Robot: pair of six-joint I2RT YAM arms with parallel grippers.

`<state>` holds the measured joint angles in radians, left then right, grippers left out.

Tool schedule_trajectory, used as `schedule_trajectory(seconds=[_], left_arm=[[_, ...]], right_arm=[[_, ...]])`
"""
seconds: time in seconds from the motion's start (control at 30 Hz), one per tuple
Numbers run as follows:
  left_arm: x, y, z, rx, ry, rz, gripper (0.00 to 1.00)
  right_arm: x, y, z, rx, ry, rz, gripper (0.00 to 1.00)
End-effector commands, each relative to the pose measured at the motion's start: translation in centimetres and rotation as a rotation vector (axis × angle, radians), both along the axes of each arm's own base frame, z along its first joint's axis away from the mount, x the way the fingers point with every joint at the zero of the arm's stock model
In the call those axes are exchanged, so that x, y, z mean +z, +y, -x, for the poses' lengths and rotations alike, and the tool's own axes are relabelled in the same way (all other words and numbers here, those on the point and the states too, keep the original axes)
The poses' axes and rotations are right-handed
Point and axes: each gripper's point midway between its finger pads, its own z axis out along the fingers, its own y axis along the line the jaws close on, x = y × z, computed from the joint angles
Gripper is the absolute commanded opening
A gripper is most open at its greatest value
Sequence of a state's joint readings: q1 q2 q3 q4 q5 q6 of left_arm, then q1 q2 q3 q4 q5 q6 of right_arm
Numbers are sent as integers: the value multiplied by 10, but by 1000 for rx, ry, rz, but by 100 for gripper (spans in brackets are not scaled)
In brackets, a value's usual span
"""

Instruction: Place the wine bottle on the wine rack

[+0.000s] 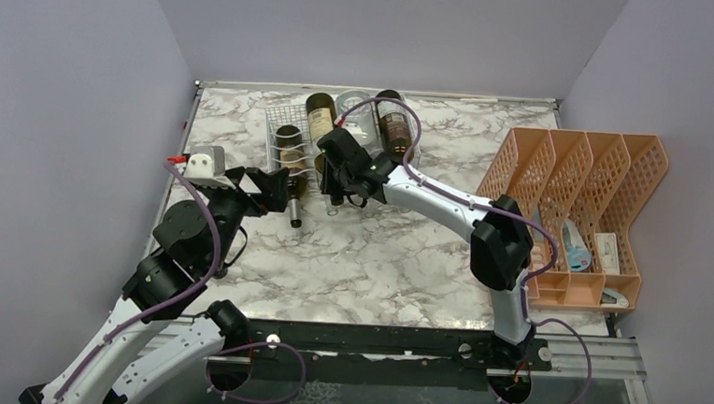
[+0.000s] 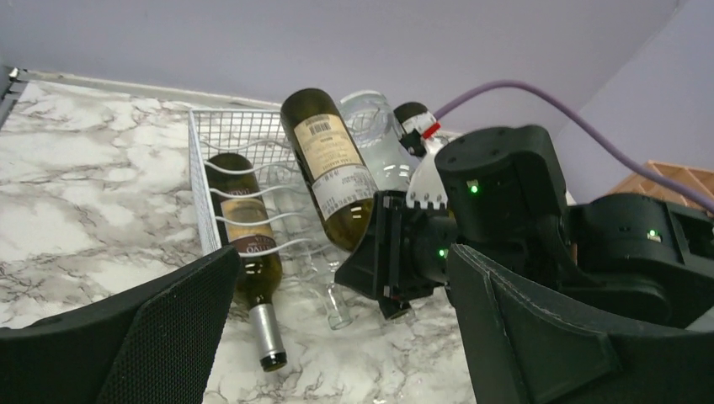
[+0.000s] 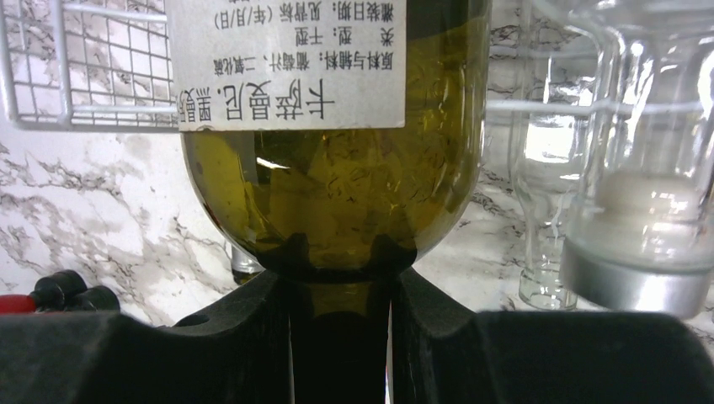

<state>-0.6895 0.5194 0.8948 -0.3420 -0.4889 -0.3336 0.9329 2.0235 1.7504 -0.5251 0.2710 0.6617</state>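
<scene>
The green wine bottle [image 2: 328,168] carries a white back label with a barcode and Chinese print, seen upside down in the right wrist view. It slants over the white wire wine rack [image 2: 240,135], base raised, neck toward the arms. The right claw [image 3: 338,282] is clamped on that neck. The left claw [image 2: 337,337] gapes wide, empty, near a dark bottle [image 2: 240,231] cradled at the rack's left on the marble worktop [image 2: 76,210]

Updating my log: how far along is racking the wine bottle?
Done: one dark bottle already lies in the wine rack, leftmost cradle. In hand: the right gripper is shut on the neck of the green bottle, holding it tilted over the rack. Left: lay it in a cradle and release. The left gripper is open, moving.
</scene>
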Motion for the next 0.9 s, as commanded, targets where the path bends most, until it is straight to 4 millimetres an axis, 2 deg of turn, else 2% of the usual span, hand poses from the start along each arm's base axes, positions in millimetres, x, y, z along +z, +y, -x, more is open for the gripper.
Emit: schedule_trajectory(seconds=[0.0, 0.23, 0.4, 0.5, 0.67, 0.87], left_arm=[[-8, -17, 5, -94, 58, -29, 99], [-12, -34, 8, -193, 73, -74, 99], [-15, -36, 8, -202, 89, -92, 99], [-14, -35, 8, -192, 94, -83, 99], [-13, -35, 9, -173, 159, -34, 99], [-8, -26, 8, -129, 192, -51, 99]], right_arm=[[44, 20, -22, 0, -92, -116, 9], [29, 22, -23, 18, -65, -93, 21], [21, 22, -25, 20, -56, -78, 29], [19, 20, -27, 13, -57, -72, 41], [26, 18, -27, 11, -66, -77, 60], [49, 7, -22, -5, -97, -113, 70]])
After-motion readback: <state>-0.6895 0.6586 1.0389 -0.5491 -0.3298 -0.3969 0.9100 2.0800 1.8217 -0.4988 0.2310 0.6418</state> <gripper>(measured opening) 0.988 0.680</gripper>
